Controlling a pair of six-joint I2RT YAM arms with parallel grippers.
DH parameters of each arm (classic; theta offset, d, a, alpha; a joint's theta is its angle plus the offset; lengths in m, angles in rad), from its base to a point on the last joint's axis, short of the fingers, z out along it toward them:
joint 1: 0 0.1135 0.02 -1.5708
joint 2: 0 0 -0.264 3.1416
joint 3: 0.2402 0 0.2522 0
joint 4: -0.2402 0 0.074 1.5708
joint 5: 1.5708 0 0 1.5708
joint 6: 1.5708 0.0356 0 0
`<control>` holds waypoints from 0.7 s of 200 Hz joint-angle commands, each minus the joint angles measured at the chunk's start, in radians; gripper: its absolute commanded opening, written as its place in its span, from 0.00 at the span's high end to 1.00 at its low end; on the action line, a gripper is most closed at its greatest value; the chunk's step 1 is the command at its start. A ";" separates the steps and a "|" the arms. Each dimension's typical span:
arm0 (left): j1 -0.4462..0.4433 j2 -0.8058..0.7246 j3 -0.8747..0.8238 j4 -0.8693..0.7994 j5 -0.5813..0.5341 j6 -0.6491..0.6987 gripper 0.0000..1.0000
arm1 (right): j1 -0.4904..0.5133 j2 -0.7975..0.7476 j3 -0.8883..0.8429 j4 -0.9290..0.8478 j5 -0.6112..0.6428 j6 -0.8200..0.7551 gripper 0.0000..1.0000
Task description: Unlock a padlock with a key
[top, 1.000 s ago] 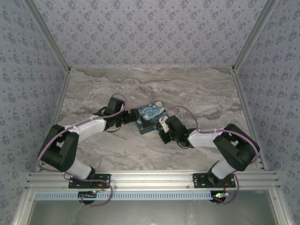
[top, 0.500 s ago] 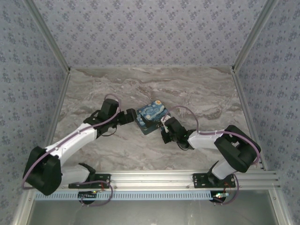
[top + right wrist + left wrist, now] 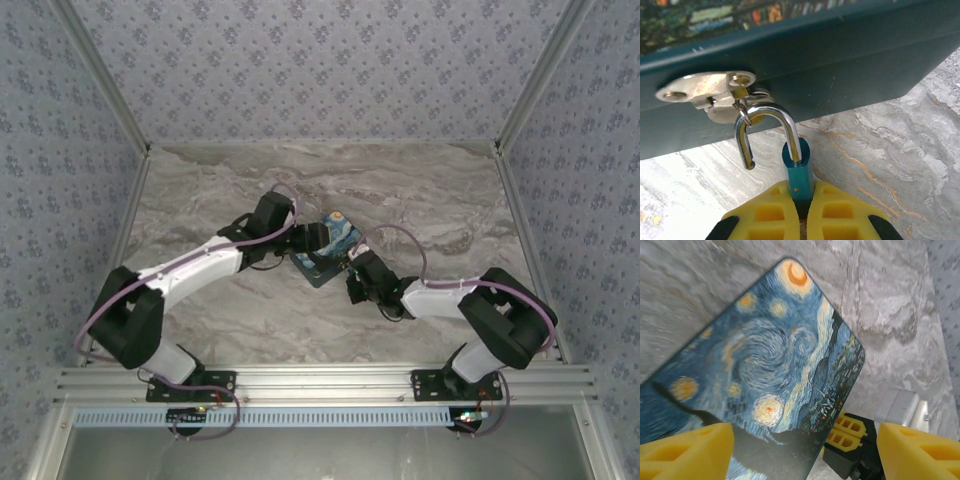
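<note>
At the left, the left gripper is held over the lid of the starry-night box on the marble table, its yellow fingers spread wide apart. At the box's near-right wall the padlock is hung from the metal hasp by its shackle — one leg is seen free of the body. The teal body is pinched between the fingers of the right gripper — closed tight on it.
</note>
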 commanded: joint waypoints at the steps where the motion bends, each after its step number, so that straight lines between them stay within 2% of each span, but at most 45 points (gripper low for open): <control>1: -0.008 0.047 0.025 0.053 0.055 -0.023 0.26 | -0.008 -0.025 -0.009 -0.006 -0.009 0.041 0.93; 68: -0.065 0.090 -0.077 0.131 0.038 -0.109 0.27 | -0.039 -0.032 -0.032 0.051 -0.035 0.150 0.93; 140: -0.085 0.096 -0.141 0.154 0.015 -0.143 0.27 | -0.089 -0.027 -0.033 0.091 -0.061 0.237 0.93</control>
